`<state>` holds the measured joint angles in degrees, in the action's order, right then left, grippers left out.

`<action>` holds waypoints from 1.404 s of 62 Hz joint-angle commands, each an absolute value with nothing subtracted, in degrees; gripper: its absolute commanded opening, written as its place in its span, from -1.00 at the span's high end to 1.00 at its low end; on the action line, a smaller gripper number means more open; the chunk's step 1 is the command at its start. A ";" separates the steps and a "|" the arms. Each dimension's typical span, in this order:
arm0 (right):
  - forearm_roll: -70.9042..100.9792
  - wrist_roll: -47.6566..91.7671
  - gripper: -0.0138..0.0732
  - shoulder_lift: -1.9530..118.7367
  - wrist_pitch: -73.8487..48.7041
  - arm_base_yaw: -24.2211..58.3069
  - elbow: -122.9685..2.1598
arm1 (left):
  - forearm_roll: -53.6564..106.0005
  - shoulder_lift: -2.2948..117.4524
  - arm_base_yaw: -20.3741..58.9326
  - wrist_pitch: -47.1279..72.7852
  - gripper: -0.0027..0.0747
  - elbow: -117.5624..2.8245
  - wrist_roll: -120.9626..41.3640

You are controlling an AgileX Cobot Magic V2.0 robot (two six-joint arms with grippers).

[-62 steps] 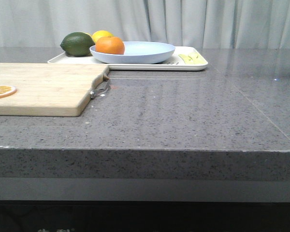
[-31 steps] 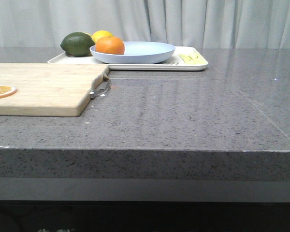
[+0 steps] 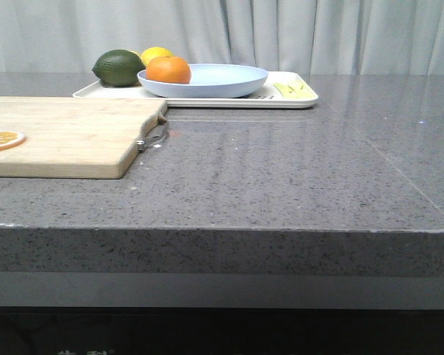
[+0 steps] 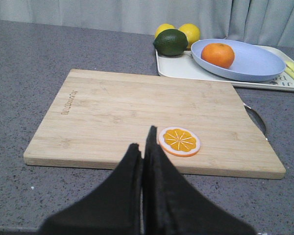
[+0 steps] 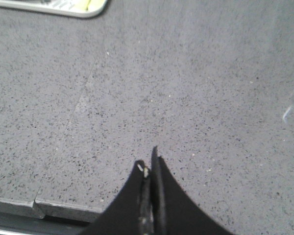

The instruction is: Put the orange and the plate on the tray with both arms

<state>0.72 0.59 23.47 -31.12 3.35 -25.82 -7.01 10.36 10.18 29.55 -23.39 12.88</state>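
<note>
The round orange (image 3: 169, 69) sits in the left side of the big, pale blue plate (image 3: 222, 80) (a wide, shallow one), and the plate rests flat on the white tray (image 3: 296, 100) at the far side of the counter (image 3: 281, 177).

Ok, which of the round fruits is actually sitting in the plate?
The orange. It sits alone inside the lavender-blue plate, while the dark green avocado and two yellow lemons rest directly on the tray beside it.
</note>
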 commanded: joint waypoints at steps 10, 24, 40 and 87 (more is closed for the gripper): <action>0.00 1.12 0.85 13.76 -20.07 3.18 -21.96 | -6.89 10.89 10.08 24.87 0.98 -25.04 13.40; 0.00 1.12 0.85 13.40 -20.07 3.18 -21.96 | -6.89 10.89 10.08 24.87 0.98 -25.04 13.40; 0.00 1.12 0.85 13.40 -20.07 3.18 -21.96 | -6.89 10.89 10.08 24.87 0.98 -25.04 13.40; 0.00 1.12 0.85 13.40 -20.07 3.18 -21.96 | -3.92 9.53 9.72 21.16 0.98 -22.71 9.71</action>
<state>0.72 0.63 12.97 -25.02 3.35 -20.44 -6.07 9.71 10.06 27.55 -22.41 12.16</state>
